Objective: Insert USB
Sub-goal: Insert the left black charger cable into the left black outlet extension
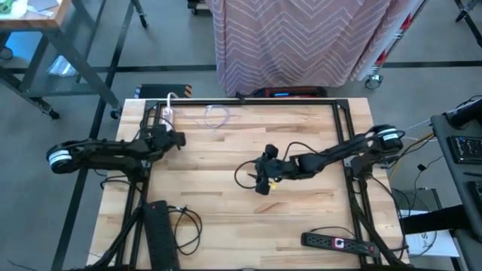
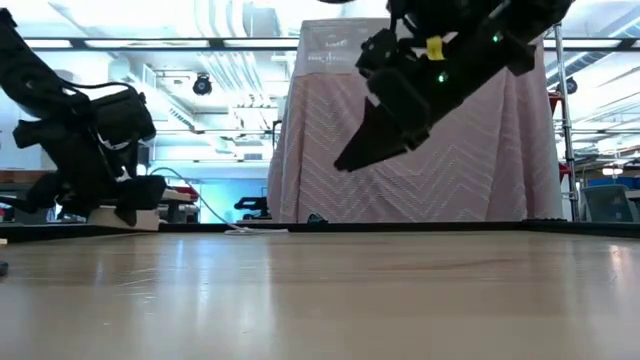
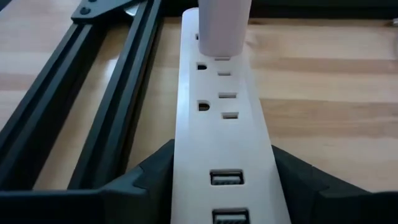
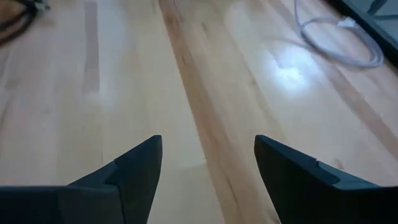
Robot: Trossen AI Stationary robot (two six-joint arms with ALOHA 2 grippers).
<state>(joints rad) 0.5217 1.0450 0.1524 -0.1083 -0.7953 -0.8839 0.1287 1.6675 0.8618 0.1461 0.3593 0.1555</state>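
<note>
Table (image 1: 226, 226) | USB cable (image 1: 217, 115) far corner | right gripper (image 1: 261, 183) mid-table, well apart, empty

A wooden table (image 1: 226, 218) with a black frame fills the middle of the frame. At its upper left lies a white power strip (image 1: 166, 115), with the left gripper (image 1: 170, 138) just below it. A coiled white cable (image 1: 216, 116) lies near the top edge, right of the strip. The right gripper (image 1: 262, 175) hovers over the table's centre. A black power strip (image 1: 337, 242) lies at lower right, another black strip (image 1: 160, 237) at lower left.
</note>
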